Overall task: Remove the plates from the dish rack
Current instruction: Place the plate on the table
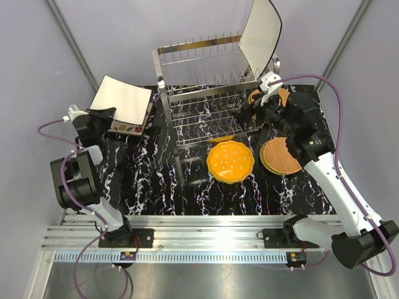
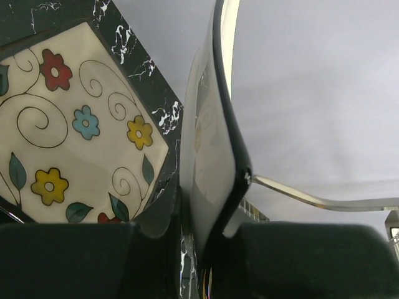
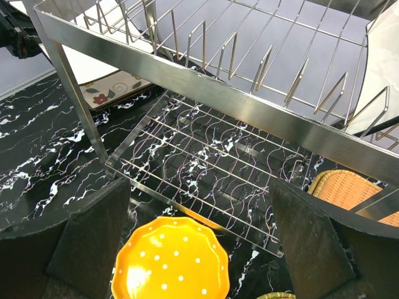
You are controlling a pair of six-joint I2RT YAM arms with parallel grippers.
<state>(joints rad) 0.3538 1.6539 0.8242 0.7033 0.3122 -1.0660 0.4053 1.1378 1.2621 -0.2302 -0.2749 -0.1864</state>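
The steel dish rack stands at the back middle. One large square cream plate stands upright at its right end. My left gripper is shut on another square cream plate, held tilted just above a flowered square plate lying on the table. In the left wrist view the held plate runs edge-on between my fingers, over the flowered plate. My right gripper is open and empty in front of the rack's lower tier, above the orange scalloped plate.
The orange plate lies in front of the rack. A tan woven plate lies to its right, and another lies behind my right wrist. The black marbled mat covers the table. Grey walls close in both sides.
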